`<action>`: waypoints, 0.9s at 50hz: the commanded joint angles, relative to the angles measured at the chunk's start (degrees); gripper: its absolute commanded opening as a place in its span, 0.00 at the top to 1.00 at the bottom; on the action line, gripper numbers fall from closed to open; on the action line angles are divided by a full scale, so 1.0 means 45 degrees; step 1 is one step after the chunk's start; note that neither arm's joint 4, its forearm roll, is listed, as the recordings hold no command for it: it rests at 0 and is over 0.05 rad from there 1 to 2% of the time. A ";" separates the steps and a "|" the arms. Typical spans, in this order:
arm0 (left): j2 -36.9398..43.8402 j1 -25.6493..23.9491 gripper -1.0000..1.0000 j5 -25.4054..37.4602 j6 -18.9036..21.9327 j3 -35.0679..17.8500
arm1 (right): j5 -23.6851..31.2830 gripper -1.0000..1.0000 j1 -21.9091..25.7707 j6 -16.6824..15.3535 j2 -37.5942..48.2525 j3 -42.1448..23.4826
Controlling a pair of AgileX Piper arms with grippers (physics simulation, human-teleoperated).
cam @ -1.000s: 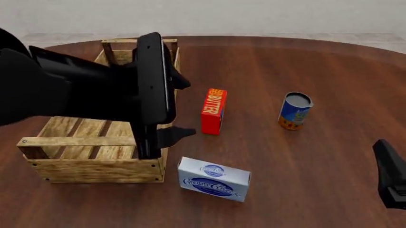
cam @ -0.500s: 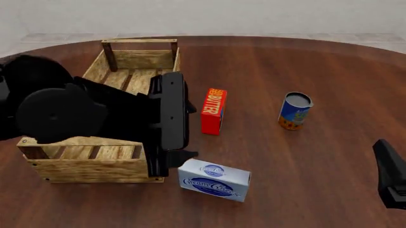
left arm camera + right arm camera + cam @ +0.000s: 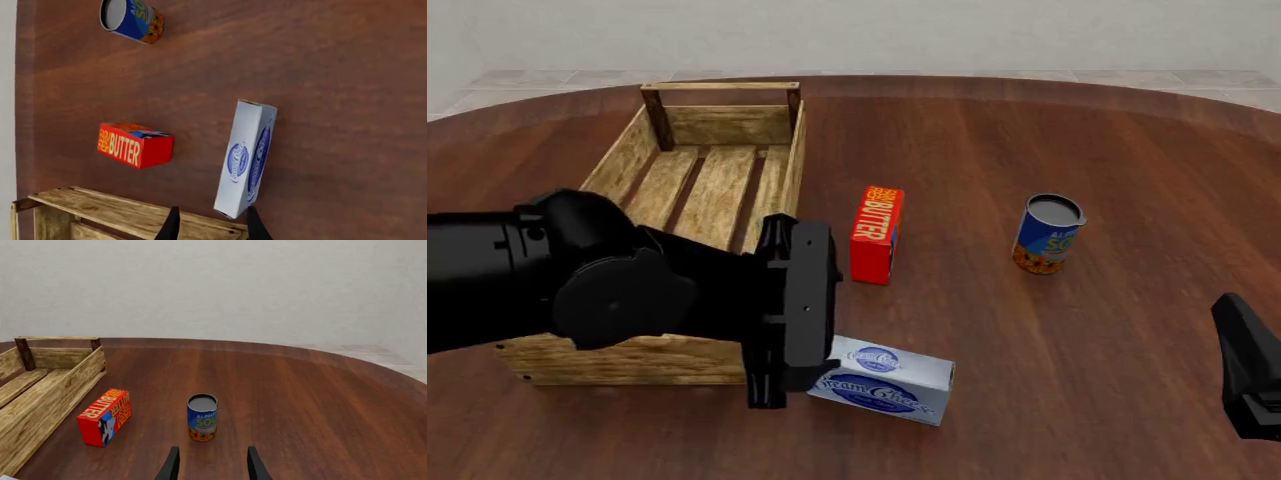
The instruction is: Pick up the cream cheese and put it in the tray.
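The cream cheese (image 3: 885,380) is a flat white box with a blue oval label, lying on the table just right of the tray's near right corner. The tray (image 3: 705,178) is a long crate of wooden slats at the left. My left arm (image 3: 641,290) hangs low over the tray's front end, its wrist against the box's left end. In the left wrist view my left gripper (image 3: 212,227) is open, and the cream cheese (image 3: 245,157) has its near end just ahead of the fingertips. My right gripper (image 3: 212,467) is open and holds nothing, low at the table's right edge (image 3: 1248,375).
A red butter box (image 3: 877,233) stands on edge right of the tray. A blue can (image 3: 1048,233) stands further right. In the right wrist view the can (image 3: 202,417) is straight ahead, with the butter box (image 3: 105,417) and the tray (image 3: 47,385) to its left.
My left arm has come down and toward the table's front, from above the tray to the cream cheese's left end. The box and the right arm have not moved.
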 commanded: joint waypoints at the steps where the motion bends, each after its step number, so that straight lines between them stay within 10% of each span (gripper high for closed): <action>1: 0.0594 0.0114 0.00 -0.0593 0.0295 0.0186 | 0.0009 0.00 0.0006 -0.0003 -0.0021 -0.0002; 45: 0.2052 0.0174 0.00 -0.1770 0.0612 0.0398 | 0.0025 0.00 0.0019 0.0001 -0.0065 -0.0005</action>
